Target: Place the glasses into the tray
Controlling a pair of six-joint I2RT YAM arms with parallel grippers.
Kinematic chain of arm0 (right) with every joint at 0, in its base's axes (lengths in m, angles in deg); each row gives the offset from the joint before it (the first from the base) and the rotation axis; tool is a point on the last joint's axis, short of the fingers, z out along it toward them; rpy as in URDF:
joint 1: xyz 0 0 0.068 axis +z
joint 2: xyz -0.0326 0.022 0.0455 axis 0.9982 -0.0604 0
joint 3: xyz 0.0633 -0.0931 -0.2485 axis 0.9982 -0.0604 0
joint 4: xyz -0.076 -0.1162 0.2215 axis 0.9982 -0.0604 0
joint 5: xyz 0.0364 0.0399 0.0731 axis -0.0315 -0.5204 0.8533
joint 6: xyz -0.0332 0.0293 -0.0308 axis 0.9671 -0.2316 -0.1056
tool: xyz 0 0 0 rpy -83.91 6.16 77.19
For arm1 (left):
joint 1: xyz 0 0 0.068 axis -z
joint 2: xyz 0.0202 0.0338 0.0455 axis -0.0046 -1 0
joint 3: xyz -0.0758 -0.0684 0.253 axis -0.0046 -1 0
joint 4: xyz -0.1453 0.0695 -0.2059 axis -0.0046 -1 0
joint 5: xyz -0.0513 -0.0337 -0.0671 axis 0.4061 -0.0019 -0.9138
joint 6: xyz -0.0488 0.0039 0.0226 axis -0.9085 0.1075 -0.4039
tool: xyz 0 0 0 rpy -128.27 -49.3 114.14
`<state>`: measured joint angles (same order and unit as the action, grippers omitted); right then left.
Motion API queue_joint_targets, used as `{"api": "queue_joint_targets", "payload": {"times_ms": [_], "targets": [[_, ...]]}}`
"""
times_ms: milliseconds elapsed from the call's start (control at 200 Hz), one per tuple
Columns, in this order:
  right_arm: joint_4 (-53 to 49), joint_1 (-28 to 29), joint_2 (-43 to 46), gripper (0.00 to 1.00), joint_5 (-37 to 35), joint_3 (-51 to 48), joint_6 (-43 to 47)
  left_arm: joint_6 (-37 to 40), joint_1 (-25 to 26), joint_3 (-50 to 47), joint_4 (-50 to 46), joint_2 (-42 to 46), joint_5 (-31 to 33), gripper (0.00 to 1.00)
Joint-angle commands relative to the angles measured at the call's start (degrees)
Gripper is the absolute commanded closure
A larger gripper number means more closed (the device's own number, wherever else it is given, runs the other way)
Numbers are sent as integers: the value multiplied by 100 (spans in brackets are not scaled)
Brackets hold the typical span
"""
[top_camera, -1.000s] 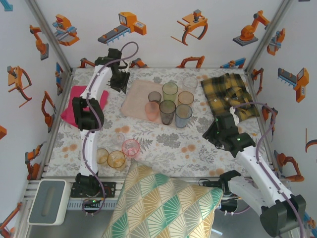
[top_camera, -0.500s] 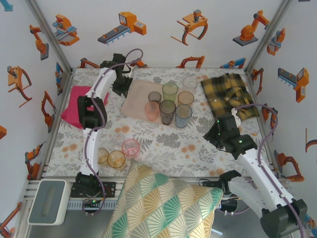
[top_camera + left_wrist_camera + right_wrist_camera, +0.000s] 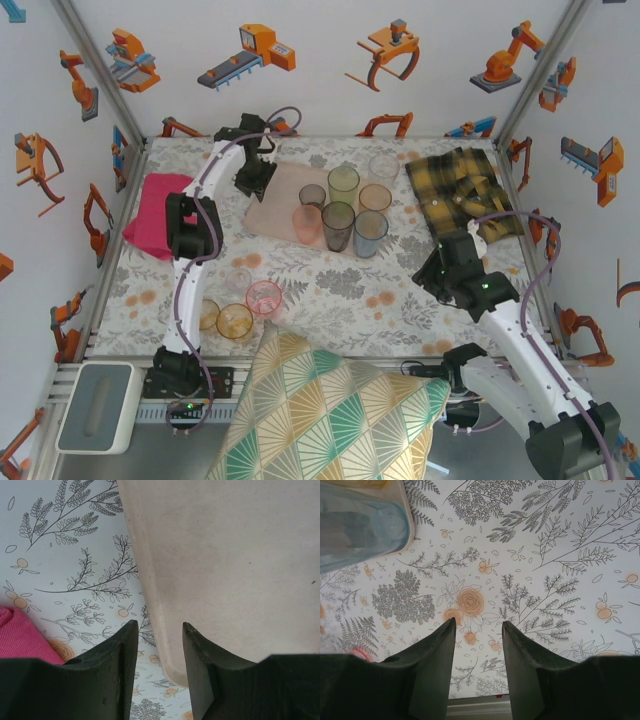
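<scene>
The pale pink tray (image 3: 272, 200) lies at the back middle of the table, with several glasses on its right half, among them a green one (image 3: 343, 183), a pink one (image 3: 307, 222) and a blue one (image 3: 370, 232). Several more glasses stand on the tablecloth at the front left: a clear one (image 3: 238, 280), a pink one (image 3: 264, 297) and two amber ones (image 3: 234, 320). My left gripper (image 3: 252, 178) (image 3: 159, 625) hangs open and empty over the tray's left rim (image 3: 160, 605). My right gripper (image 3: 437, 262) (image 3: 478, 622) is open and empty over bare cloth, right of the blue glass (image 3: 360, 525).
A magenta cloth (image 3: 155, 210) (image 3: 20, 637) lies left of the tray. A yellow-black plaid cloth (image 3: 462, 190) lies at the back right. A patterned cushion (image 3: 330, 410) covers the near edge between the arm bases.
My left arm has lowered its gripper at the tray's left edge. The right arm has barely moved. No glass has shifted.
</scene>
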<state>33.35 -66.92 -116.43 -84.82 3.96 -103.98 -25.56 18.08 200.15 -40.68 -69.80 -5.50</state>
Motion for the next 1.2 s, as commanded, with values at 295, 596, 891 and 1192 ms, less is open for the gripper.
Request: {"api": "queue_joint_targets", "payload": {"times_ms": [295,596,891,1192], "targets": [[-84,-28,44,58,-123,-65,-87,64,-20,6,-19,-157,43,58],[-112,-35,79,58,-130,-70,-87,41,-20,26,-20,-235,54,61],[-135,-33,78,58,-137,-42,-73,16,-28,42,-22,-264,-5,64],[-163,-32,82,58,-131,-16,-78,-10,-45,-3,-42,-286,-53,71]]}}
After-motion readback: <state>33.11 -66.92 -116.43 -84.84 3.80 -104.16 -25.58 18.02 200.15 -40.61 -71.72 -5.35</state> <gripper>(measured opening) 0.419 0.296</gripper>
